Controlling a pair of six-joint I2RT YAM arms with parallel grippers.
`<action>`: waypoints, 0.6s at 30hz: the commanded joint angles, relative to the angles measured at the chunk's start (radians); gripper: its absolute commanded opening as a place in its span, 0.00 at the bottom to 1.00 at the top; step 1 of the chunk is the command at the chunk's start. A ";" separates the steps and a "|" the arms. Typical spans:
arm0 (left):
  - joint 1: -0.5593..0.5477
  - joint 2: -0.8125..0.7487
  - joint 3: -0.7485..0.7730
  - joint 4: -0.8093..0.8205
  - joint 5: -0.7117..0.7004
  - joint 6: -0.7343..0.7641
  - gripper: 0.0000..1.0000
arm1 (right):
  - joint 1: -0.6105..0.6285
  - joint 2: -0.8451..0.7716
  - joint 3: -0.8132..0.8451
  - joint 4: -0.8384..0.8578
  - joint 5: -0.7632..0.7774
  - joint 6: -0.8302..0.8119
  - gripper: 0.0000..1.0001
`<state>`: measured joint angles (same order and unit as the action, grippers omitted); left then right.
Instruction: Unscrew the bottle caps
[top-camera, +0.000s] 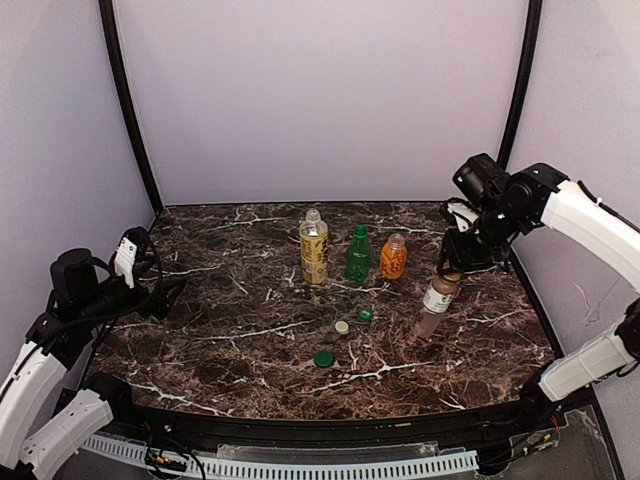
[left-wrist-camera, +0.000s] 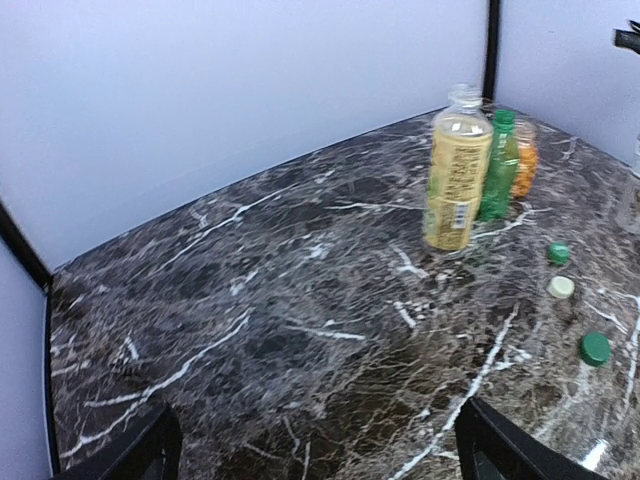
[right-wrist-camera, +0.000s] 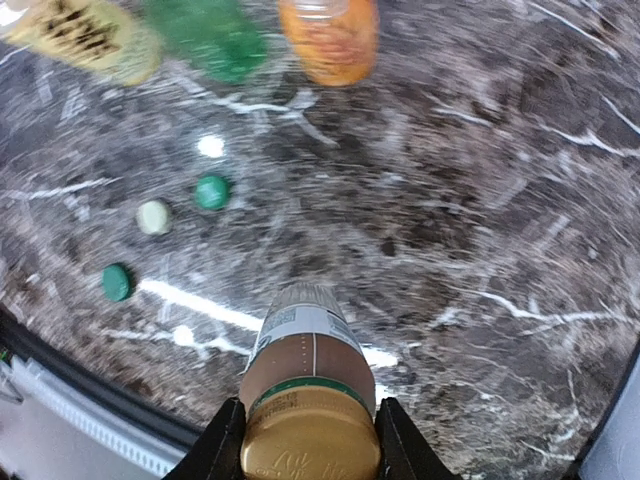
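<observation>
My right gripper (top-camera: 452, 270) is shut on the gold cap (right-wrist-camera: 312, 445) of the slim bottle (top-camera: 436, 303), which has a white label and brown upper part. The bottle hangs tilted with its base low over the table at the right. My fingers (right-wrist-camera: 225, 452) press the cap from both sides. The tall yellow bottle (top-camera: 314, 250), the green bottle (top-camera: 358, 256) and the squat orange bottle (top-camera: 394, 258) stand in a row at mid-table; they also show in the left wrist view: yellow (left-wrist-camera: 457, 170), green (left-wrist-camera: 498, 165), orange (left-wrist-camera: 525, 158). My left gripper (top-camera: 170, 293) is open and empty at the far left.
Three loose caps lie in front of the row: a small green one (top-camera: 365, 314), a cream one (top-camera: 342, 327) and a larger green one (top-camera: 324, 359). The dark marble table (top-camera: 230, 330) is enclosed by white walls with black corner posts.
</observation>
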<state>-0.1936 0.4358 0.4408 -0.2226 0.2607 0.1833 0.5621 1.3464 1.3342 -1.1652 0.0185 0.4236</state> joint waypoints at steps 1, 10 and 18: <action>0.003 0.043 0.099 -0.089 0.378 0.121 0.96 | 0.082 -0.004 0.123 0.034 -0.311 -0.111 0.00; -0.221 0.326 0.416 -0.395 0.377 0.310 0.97 | 0.257 0.171 0.329 0.517 -0.507 -0.048 0.00; -0.341 0.544 0.674 -0.497 0.304 0.384 0.99 | 0.352 0.457 0.618 0.671 -0.590 -0.015 0.00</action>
<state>-0.5049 0.9428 1.0531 -0.6178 0.5938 0.4976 0.8810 1.7287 1.8450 -0.6178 -0.5003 0.3840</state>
